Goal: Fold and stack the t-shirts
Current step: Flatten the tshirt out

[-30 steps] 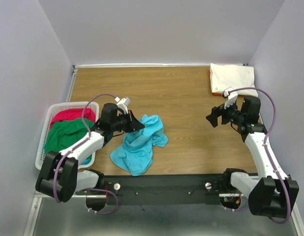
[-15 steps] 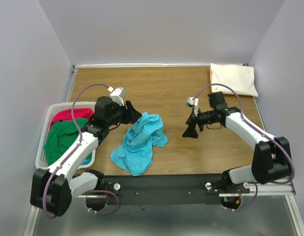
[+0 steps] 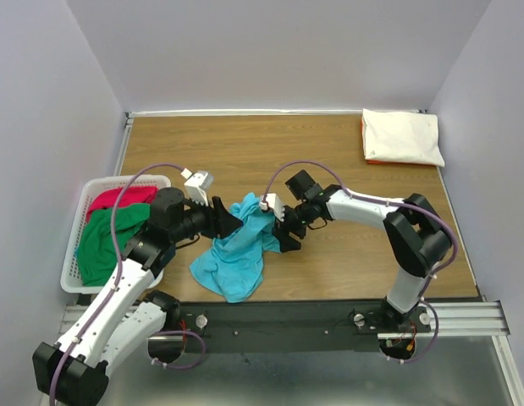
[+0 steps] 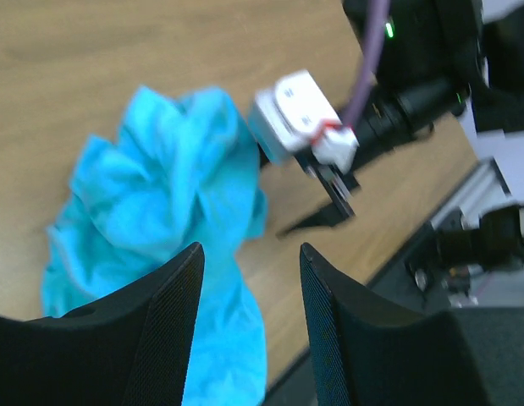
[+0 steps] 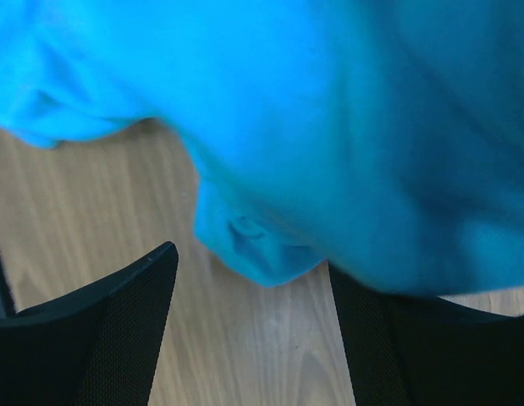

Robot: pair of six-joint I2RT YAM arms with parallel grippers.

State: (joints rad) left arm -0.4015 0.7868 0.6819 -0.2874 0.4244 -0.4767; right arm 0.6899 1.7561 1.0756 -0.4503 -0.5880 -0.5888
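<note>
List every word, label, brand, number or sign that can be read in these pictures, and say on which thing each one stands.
There are none: no text can be read in any view.
The turquoise t-shirt, the folded cream-white t-shirt and the white basket show no print or label.
The white block seen in the left wrist view carries only a thin red mark, blurred; no letters show on it.

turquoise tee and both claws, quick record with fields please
turquoise tee: crumpled on the table, unfolded
left claw: open, by the tee's left side
right claw: open, a cloth edge between its jaws
basket: holds red tee and green tee
cream tee: folded, at the far right corner
</note>
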